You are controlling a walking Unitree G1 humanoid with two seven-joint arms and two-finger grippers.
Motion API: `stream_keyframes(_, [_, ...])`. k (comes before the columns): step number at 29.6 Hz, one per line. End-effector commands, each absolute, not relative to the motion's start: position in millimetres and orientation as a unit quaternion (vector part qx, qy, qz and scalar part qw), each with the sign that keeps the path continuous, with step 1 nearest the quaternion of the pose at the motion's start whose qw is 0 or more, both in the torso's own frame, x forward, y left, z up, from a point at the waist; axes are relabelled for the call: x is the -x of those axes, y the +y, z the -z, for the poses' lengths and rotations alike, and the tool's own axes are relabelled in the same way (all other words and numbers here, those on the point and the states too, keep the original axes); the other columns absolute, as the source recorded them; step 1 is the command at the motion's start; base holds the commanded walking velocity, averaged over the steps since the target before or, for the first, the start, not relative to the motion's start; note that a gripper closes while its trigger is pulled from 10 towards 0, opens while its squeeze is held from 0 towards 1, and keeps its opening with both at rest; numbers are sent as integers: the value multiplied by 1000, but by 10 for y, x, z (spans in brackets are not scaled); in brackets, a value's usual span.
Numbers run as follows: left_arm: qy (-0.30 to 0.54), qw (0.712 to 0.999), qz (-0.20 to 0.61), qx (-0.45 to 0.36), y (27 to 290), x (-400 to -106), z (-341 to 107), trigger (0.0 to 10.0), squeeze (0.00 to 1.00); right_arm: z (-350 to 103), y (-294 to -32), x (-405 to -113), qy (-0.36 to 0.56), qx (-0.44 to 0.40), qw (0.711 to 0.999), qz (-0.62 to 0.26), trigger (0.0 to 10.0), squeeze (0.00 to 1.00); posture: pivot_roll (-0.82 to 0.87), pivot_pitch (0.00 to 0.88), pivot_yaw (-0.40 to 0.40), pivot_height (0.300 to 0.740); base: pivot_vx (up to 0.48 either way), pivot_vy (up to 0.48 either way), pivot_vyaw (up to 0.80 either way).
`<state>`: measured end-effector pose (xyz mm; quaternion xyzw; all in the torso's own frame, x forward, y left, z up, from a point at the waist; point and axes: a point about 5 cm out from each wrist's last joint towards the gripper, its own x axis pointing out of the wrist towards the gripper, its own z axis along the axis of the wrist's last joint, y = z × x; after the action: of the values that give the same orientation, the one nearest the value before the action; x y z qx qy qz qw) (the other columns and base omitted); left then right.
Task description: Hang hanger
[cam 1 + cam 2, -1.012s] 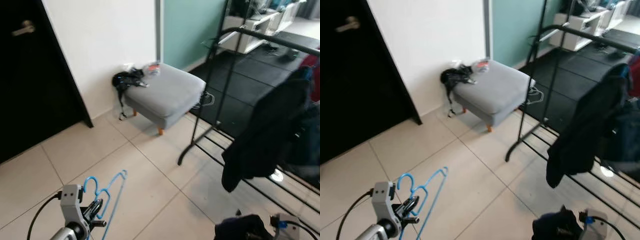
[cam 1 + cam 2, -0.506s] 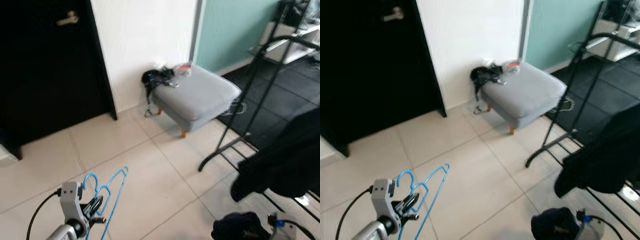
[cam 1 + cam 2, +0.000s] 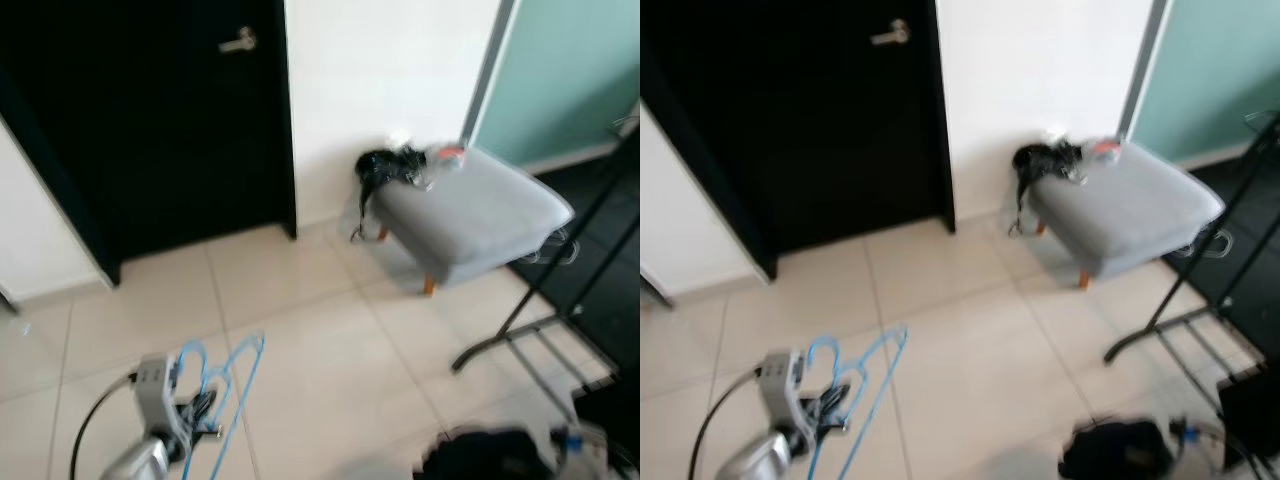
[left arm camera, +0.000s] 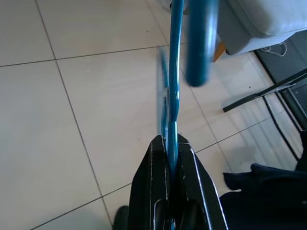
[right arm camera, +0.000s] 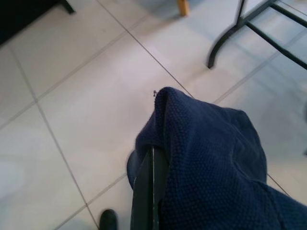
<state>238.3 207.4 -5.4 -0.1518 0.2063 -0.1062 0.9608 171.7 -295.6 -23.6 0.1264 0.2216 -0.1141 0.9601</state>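
While the left gripper (image 4: 171, 143) has its fingers (image 4: 154, 165) clamped on the blue hanger (image 4: 173, 72) and the right gripper (image 5: 148, 158) pinches a navy garment (image 5: 211, 158), carrying continues; next, turning further left, away from the rack (image 3: 1180, 310).

Hanger (image 4: 171, 91) smooth glossy blue plastic; navy garment (image 5: 216, 163) chunky matt knit; floor tiles (image 5: 86, 110) smooth, slight sheen; footstool (image 3: 470, 212) beside door grey matt fabric.
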Motion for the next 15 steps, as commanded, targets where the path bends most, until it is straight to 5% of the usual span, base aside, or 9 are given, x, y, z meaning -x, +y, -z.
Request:
stream_keyframes(1, [222, 958, 104, 151, 2082, -2319, 128, 10000, 0, 270, -2999, -1641, 228, -125, 958, 124, 10000, 0, -12, 80, -25, 740, 0, 0, 663])
stream_keyframes(15, [231, 956, 91, 155, 2157, -2250, 215, 10000, 0, 354, -2987, -1592, 238, -133, 955, 116, 10000, 0, 3, 66, -40, 740, 0, 0, 658])
